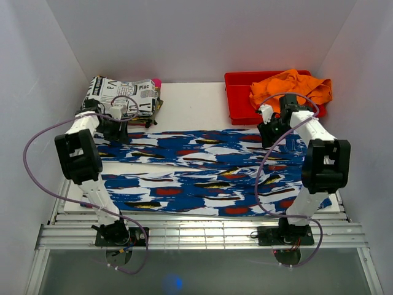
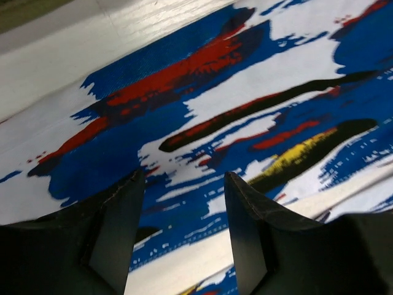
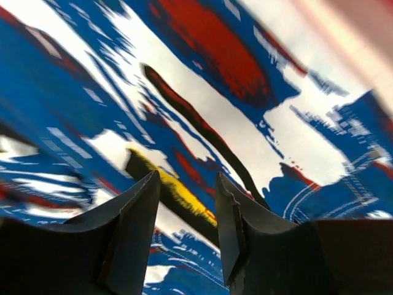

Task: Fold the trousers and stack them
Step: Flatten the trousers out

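Seen from above, the trousers (image 1: 209, 178) lie spread flat across the white table (image 1: 190, 107), running from the left side to the right side and covering most of its near half. They are royal blue with white brush streaks and small red, black and yellow patches. A lengthwise crease or gap runs along their middle.

Your left gripper (image 1: 116, 132) is low over the far left edge of the trousers. In its wrist view the two dark fingers (image 2: 116, 215) stand apart with nothing between them, only patterned cloth below.

Your right gripper (image 1: 268, 136) is low over the far right part of the trousers. Its fingers (image 3: 132, 221) are also parted and empty, with a yellow and black streak of cloth showing in the gap.

At the far left sits a folded black-and-white newspaper-print cloth (image 1: 123, 92), just beyond the left gripper. At the far right a red bin (image 1: 236, 98) holds a crumpled orange cloth (image 1: 291, 86)
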Robot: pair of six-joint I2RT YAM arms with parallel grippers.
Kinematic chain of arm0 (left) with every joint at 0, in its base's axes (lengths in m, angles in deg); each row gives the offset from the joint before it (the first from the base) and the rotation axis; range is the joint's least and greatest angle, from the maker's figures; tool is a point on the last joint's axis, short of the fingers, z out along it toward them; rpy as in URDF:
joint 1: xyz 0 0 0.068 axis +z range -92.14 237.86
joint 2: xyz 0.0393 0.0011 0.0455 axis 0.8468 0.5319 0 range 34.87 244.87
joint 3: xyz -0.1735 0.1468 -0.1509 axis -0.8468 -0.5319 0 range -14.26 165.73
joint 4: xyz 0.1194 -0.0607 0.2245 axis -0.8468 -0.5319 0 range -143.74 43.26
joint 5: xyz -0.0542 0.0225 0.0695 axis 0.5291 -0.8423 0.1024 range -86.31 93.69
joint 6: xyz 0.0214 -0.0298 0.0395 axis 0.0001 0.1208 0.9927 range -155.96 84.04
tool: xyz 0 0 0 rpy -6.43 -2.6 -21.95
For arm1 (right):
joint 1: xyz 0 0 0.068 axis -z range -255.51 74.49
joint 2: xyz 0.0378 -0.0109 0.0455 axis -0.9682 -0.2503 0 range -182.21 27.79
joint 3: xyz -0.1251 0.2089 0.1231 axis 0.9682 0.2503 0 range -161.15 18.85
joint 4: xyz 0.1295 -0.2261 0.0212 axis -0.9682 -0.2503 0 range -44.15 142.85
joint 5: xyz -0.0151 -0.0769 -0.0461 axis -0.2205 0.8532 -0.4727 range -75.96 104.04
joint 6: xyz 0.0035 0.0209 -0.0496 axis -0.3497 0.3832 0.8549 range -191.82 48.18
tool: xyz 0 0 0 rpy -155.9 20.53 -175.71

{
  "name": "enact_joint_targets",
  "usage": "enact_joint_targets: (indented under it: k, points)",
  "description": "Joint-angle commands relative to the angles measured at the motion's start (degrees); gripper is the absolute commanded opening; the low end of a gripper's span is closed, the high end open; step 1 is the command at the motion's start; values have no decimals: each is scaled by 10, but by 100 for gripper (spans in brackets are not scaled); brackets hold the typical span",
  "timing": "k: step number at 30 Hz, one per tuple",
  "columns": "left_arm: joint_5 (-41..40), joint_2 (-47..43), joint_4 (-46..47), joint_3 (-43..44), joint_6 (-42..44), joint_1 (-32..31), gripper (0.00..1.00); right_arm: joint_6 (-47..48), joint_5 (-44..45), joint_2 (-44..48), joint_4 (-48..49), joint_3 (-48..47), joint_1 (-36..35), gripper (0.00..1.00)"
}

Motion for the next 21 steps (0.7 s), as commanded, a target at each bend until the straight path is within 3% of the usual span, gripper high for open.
enact_joint_targets:
  k: [1,8,16,19,21]
  points:
    - [-23,12,40,5,-47,0,65,13,47,-49,-7,12,11,47]
    - [-81,10,31,-73,-2,0,59,37,73,-71,5,78,13,46]
    - [-99,-70,-25,-201,75,15,50,69,54,6,-25,202,13,40]
    - [-104,-101,-40,-198,99,19,52,81,39,44,-55,203,12,42]
    - [-93,-116,-54,-174,110,21,59,89,25,73,-70,182,31,47]
